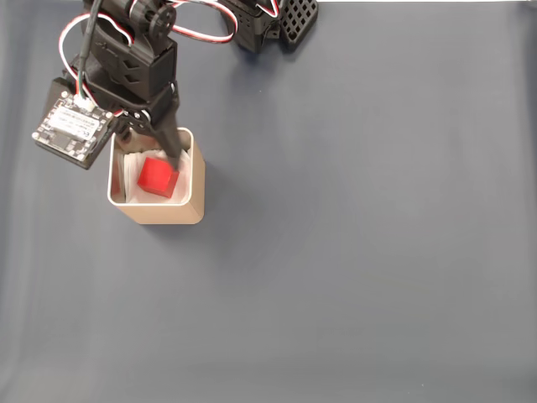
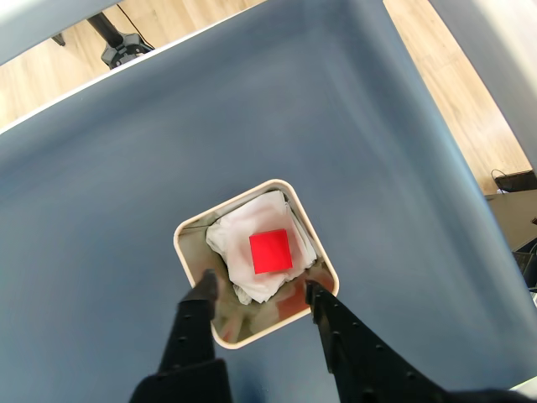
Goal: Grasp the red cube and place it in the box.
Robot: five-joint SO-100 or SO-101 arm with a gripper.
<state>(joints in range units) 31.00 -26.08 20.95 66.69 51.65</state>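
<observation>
— Where are we? The red cube (image 2: 271, 251) lies on the paper inside the box (image 2: 186, 229).
— Placing looks finished; our tool (image 2: 256, 290) hangs spread and empty. Next we lift clear.

You're looking at a matt red cube (image 2: 271, 251) lying on crumpled white paper (image 2: 252, 238) inside the box (image 1: 168, 211), whose inner walls are showing a shiny, reflective metal finish. The gripper (image 2: 258, 290) is looking like black matt plastic, over a smooth grey-blue table (image 1: 361, 252).
</observation>
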